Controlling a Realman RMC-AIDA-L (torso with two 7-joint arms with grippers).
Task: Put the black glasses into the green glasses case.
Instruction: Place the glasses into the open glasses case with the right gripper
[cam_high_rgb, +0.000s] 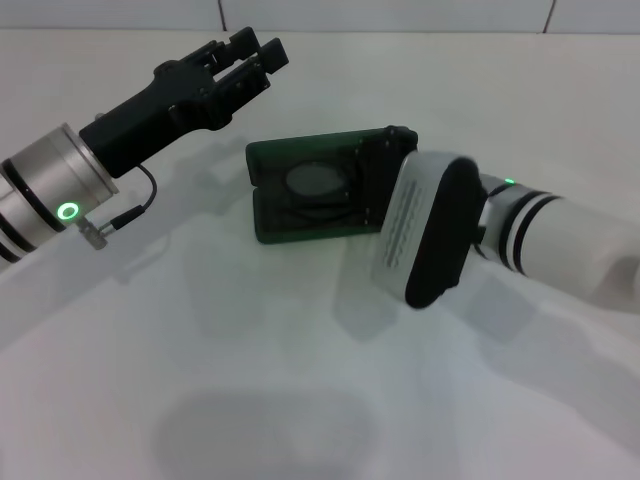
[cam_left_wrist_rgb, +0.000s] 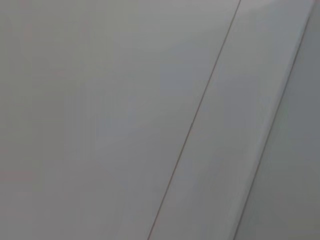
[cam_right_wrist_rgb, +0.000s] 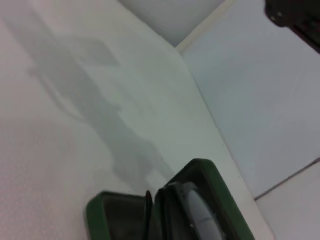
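The green glasses case (cam_high_rgb: 264, 226) lies open at the table's middle, lid tipped back. My right gripper holds the black glasses (cam_high_rgb: 318, 184) inside it, one rounded lens showing. My right gripper (cam_high_rgb: 386, 160) reaches over the case's right end and covers that part of the glasses. In the right wrist view the green glasses case (cam_right_wrist_rgb: 215, 176) is close below, with a lens of the black glasses (cam_right_wrist_rgb: 196, 209) and a thin black temple arm inside. My left gripper (cam_high_rgb: 252, 52) hangs open in the air at the far left, well clear of the case, holding nothing.
White tabletop (cam_high_rgb: 200, 350) surrounds the case on all sides. A tiled wall (cam_high_rgb: 400, 12) runs along the far edge. The left wrist view shows only a pale surface with a seam (cam_left_wrist_rgb: 200, 105). My left gripper (cam_right_wrist_rgb: 295, 19) shows at a corner of the right wrist view.
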